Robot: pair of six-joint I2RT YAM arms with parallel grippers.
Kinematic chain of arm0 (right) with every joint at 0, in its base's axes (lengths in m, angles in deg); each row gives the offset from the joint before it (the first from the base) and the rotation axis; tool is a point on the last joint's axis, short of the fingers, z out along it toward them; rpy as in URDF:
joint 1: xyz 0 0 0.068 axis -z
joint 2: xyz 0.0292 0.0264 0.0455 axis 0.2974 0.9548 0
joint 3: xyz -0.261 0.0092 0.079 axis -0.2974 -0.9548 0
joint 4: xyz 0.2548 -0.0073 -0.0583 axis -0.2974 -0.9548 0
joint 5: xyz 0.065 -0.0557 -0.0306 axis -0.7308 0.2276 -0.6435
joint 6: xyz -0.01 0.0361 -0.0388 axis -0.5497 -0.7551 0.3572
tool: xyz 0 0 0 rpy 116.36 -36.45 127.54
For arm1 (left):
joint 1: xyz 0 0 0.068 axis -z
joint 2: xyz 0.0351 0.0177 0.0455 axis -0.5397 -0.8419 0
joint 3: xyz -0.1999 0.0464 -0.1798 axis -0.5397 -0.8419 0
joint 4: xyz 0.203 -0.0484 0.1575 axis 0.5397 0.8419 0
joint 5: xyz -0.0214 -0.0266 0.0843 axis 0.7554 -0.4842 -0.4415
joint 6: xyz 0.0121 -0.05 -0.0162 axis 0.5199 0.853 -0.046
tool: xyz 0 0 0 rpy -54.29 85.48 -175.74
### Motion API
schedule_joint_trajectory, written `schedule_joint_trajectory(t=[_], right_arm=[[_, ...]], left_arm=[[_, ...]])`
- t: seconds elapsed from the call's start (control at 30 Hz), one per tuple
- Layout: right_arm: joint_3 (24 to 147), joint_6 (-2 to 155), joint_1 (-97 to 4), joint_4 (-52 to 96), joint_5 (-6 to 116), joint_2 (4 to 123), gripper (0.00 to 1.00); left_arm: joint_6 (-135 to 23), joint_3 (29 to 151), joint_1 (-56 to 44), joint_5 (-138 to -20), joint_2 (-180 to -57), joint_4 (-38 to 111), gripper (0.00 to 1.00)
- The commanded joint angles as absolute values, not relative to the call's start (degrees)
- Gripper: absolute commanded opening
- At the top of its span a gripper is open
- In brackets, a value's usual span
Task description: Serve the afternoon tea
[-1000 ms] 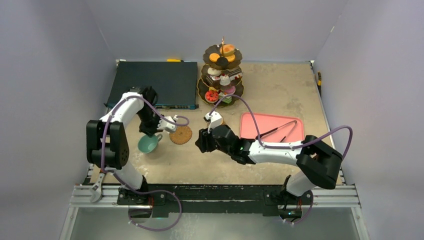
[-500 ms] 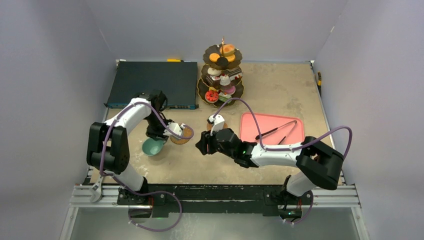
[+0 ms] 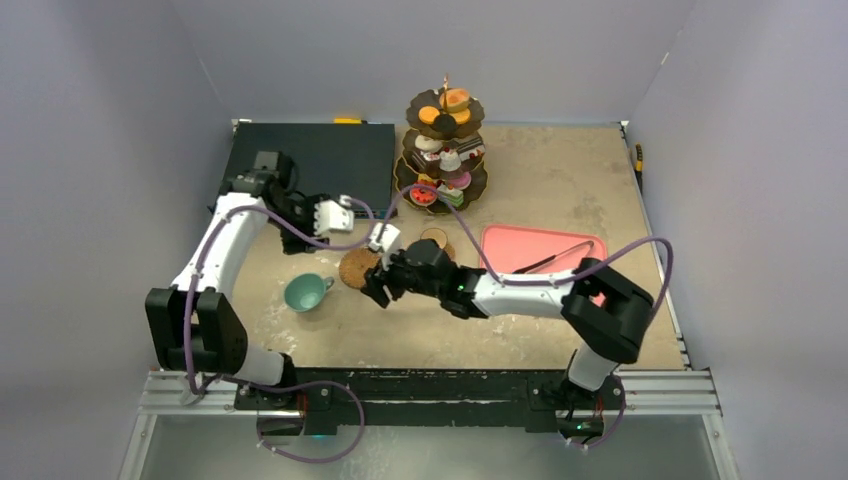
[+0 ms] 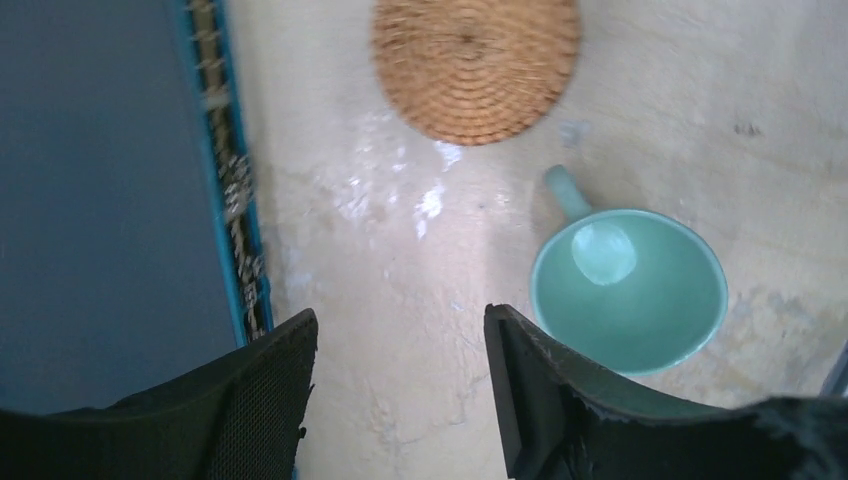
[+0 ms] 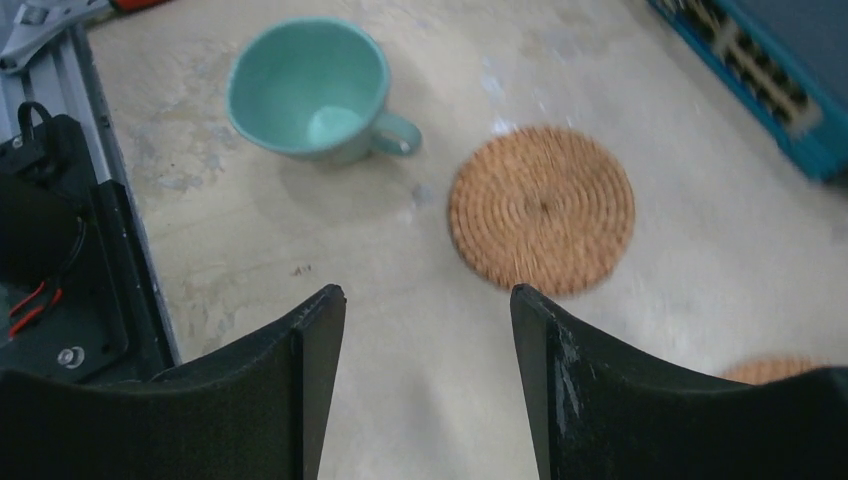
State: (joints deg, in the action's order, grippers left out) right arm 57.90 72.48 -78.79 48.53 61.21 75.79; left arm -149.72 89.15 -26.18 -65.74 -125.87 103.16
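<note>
Counter (image 3: 560,180): beige, scuffed, with patchy marks near the centre.
Left gripper (image 4: 400,320): jaws apart, nothing between them; raised above bare counter beside the edge of the dark blue flat box (image 3: 310,160); touching nothing.
Right gripper (image 5: 428,295): jaws apart, nothing held; reached across toward the left half of the counter, aimed at the ground just short of the near coaster.
Teal cup (image 3: 304,292): upright on the counter, left of centre; empty inside; handle turned toward the near coaster; free of both grippers.
Near coaster (image 3: 356,268): brown, woven, round; flat on the counter just beside the teal cup, a narrow strip of counter between them; nothing on it.
Second coaster (image 3: 436,240): flat on the counter between the near coaster and the pink tray; partly hidden by the right arm in the overhead view.
Three-tier stand (image 3: 481,180): dark, scalloped, gold rod upright; at the far edge of the counter, just right of the dark blue flat box.
Toy cakes (image 3: 455,99): small, colourful; spread over all three tiers of the stand.
Pink tray (image 3: 500,245): rectangular, on the right half of the counter.
Black tongs (image 3: 558,258): lying on the pink tray.
Tan cup: cannot be made out in any view.
</note>
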Motion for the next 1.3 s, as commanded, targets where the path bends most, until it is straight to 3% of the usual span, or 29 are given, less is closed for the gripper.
schedule_joint_trajectory(t=[0.0,0.2,0.4,0.6,0.83,1.0,1.27], right_arm=[[69.95,90.7,-78.89,44.3,51.78,83.02,0.66],[82.76,103.24,-77.67,36.91,42.44,93.13,0.66],[85.3,107.78,-76.24,37.84,34.15,95.29,0.66],[92.83,113.6,-76.93,33.27,41.78,102.19,0.64],[96.67,114.16,-76.97,34.53,41.11,106.25,0.64],[101.17,115.31,-77.42,31.24,39.23,109.37,0.63],[98.73,112.36,-80.37,32.06,38.32,109.34,0.6]], left_arm=[[-137.48,95.95,-36.14,-52.49,-126.97,101.73,0.63],[-126.01,99.34,-45.42,-47.72,-130.43,101.47,0.65],[-111.49,100.44,-48.69,-54.51,-130.51,95.63,0.7],[-107.18,97.28,-49.48,-55.89,-126.27,90.8,0.74],[-105.3,95.62,-49.9,-56.61,-125.84,89.53,0.75],[-104.25,96.41,-50.15,-56.74,-126.36,89.38,0.85],[-104.61,95.86,-50.67,-57.49,-126.25,88.17,0.83]])
